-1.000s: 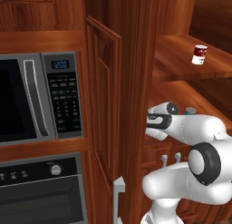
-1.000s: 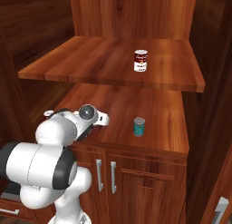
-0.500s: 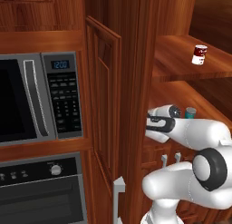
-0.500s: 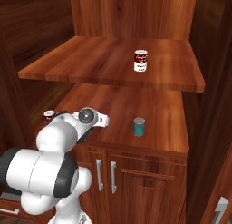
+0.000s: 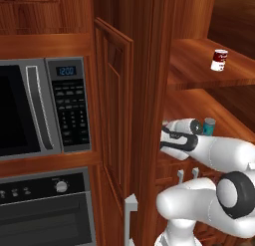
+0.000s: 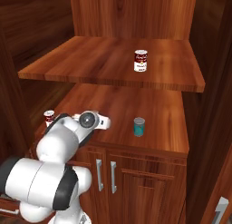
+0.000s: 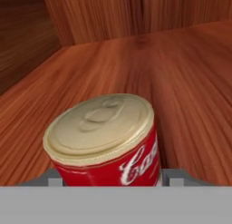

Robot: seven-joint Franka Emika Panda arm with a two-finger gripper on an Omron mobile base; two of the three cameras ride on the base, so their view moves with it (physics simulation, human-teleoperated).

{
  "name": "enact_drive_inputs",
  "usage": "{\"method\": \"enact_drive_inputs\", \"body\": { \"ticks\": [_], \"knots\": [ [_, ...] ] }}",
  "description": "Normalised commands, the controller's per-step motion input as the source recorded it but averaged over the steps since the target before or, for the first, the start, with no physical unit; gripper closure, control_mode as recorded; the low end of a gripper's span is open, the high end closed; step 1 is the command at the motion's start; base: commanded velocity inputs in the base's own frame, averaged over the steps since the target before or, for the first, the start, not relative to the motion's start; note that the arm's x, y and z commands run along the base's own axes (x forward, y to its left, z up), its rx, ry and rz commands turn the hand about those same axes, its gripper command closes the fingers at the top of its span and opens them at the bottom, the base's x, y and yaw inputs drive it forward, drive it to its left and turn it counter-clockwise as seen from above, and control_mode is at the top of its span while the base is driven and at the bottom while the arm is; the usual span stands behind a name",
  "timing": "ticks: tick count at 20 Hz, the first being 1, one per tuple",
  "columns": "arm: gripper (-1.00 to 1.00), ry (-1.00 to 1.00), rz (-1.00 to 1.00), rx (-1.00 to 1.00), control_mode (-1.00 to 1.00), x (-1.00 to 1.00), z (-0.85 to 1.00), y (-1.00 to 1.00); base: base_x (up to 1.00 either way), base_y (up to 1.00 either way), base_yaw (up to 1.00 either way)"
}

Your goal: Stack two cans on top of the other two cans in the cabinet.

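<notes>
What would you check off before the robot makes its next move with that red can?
1. Red can upright on the lower shelf: ok.
2. Can centred in front of the hand: ok.
3. Gripper state around it: cannot tell; fingertips are hidden.
4. Teal can upright with bare top, ready to take a stack: ok.
5. Soup can upright on the upper shelf: ok.
6. Cabinet door open: ok.

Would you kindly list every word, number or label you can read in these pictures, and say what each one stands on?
"12:00": on the microwave clock display, in blue digits.
"Ca": white script on the red can in the hand view; the rest is cut off.
Microwave keypad: button labels too small to read.
Soup can on the upper shelf: label too blurred to read.
Teal can: no readable text.
</notes>
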Motion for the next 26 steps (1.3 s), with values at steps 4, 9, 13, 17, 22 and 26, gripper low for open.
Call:
{"method": "enact_drive_inputs", "body": {
  "ticks": [4,9,13,17,22,26],
  "knots": [
    [1.00,0.00,-0.16,0.00,-1.00,-0.24,0.25,-0.11,0.00,0.00,0.00],
    [1.00,-0.02,-0.33,0.00,-1.00,-0.31,0.17,-0.06,0.00,0.00,0.00],
    [1.00,-0.03,-0.33,0.00,-1.00,-0.33,0.19,-0.02,0.00,0.00,0.00],
    [1.00,-0.06,-0.27,0.00,-1.00,-0.40,0.08,-0.01,0.00,0.00,0.00],
    [1.00,-0.11,-0.21,0.00,-1.00,-0.38,0.00,-0.12,0.00,0.00,0.00],
    [1.00,-0.08,-0.12,0.00,-1.00,-0.24,0.04,-0.33,0.00,0.00,0.00]
  ]
}}
